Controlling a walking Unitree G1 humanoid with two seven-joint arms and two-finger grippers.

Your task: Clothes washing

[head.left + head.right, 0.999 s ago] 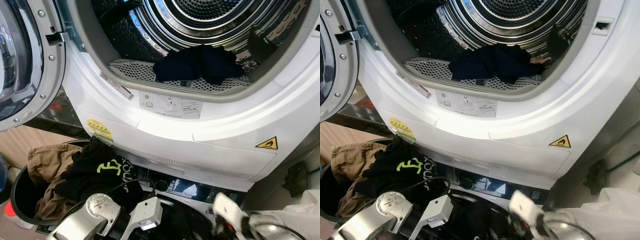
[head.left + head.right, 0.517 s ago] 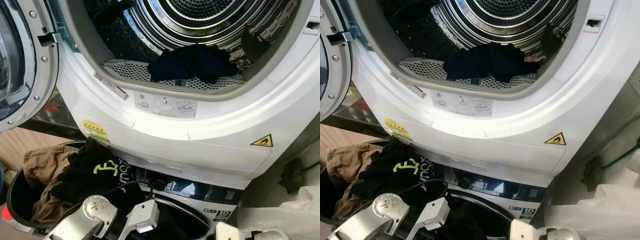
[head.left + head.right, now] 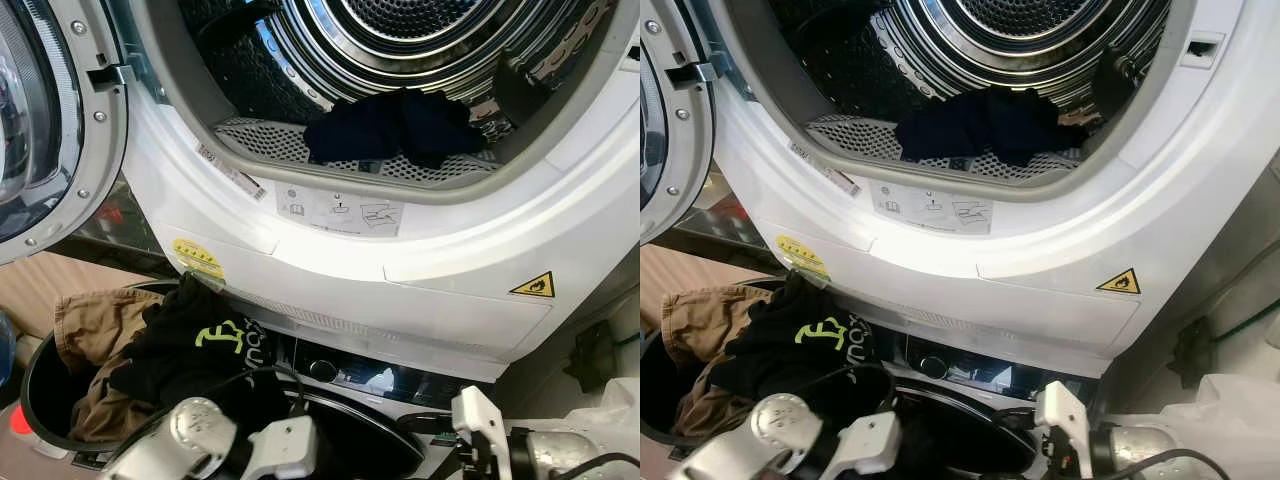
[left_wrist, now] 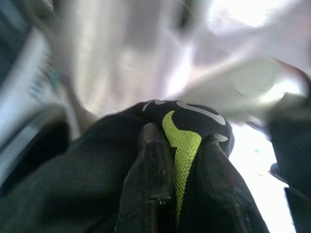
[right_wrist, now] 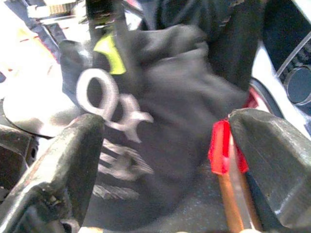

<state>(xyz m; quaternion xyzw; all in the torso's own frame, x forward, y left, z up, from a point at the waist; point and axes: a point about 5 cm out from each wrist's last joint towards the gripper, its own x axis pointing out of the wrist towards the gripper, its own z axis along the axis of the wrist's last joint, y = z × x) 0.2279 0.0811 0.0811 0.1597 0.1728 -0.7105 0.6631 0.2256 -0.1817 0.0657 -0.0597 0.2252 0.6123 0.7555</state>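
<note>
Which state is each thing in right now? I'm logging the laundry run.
Upper drum door: swung open.
Dark garment: lying in the upper drum.
Black shirt: draped over the basket.
Another black printed garment: pinched by the left gripper.
Brown garment: in the basket.
Right gripper: open, facing the pinched black garment.

Both eye views are looking down at the white open-doored dryer [image 3: 400, 250]; wrist views are sitting close against the black printed garment [image 5: 160, 145].
</note>
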